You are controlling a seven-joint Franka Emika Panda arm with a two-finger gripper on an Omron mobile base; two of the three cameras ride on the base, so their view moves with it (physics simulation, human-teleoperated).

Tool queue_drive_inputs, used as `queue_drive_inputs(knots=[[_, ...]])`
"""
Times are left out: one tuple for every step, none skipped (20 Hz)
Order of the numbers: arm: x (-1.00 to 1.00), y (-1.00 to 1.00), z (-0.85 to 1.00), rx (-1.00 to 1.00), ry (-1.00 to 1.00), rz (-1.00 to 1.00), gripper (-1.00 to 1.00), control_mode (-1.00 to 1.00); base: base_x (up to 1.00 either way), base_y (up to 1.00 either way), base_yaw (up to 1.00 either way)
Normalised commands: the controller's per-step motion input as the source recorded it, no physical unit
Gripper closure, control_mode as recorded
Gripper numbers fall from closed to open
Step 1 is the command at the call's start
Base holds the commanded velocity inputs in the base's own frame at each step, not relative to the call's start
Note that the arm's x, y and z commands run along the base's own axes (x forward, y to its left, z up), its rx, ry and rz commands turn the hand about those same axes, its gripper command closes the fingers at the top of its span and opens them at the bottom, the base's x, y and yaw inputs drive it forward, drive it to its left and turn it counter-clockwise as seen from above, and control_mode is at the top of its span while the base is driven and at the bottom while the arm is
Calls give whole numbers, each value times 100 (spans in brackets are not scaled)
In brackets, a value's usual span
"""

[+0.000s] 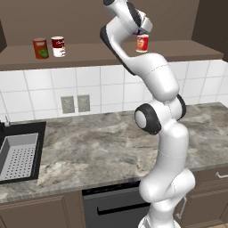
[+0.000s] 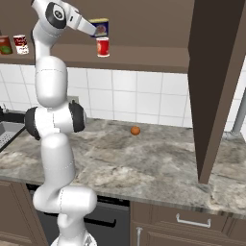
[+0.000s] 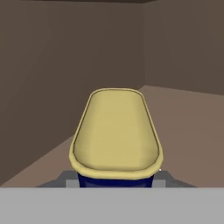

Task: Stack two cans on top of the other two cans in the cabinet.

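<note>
We are holding the small dark blue can with a yellow top [image 2: 100, 27] up inside the cabinet [image 1: 89, 13], the claw [image 2: 94, 30] pinching it by its sides. In the hand view its yellow top is sitting right between the fingers. The blue can is hovering directly above the bright red can with a pale centre label [image 1: 142, 43], which is standing on the shelf ledge [image 1: 111, 54]; whether the two are touching we cannot tell.

We judge that we are carrying out the first stacking step. The next move is calling for a straight lowering until the blue can is resting squarely on the red one, then spreading the fingers and backing away without nudging the pair.

Well apart, at the left end of the ledge, the dull orange-red can with a green patch [image 1: 40, 48] and the red-topped, white-bottomed can [image 1: 58, 46] are standing side by side, waiting. Below, on the counter [image 2: 144, 158], a small orange ball [image 2: 135, 130] is lying near the tiled wall, and a sink [image 1: 18, 156] is sitting at the far left. Nothing is blocking the way down.
</note>
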Motion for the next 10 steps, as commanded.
queue_drive_inputs(knots=[[0, 0, 0, 0, 0, 0, 100, -100, 0, 0, 0], [0, 0, 0, 0, 0, 0, 100, -100, 0, 0, 0], [0, -1, 0, 0, 0, 0, 100, -100, 0, 0, 0], [0, -2, 0, 0, 0, 0, 100, -100, 0, 0, 0], [0, -1, 0, 0, 0, 0, 100, -100, 0, 0, 0], [0, 0, 0, 0, 0, 0, 100, -100, 0, 0, 0], [0, 0, 0, 0, 0, 0, 100, -100, 0, 0, 0], [0, -1, 0, 0, 0, 0, 100, -100, 0, 0, 0], [0, -2, 0, 0, 0, 0, 100, -100, 0, 0, 0], [-1, -2, 0, 0, 0, 0, 100, -100, 0, 0, 0]])
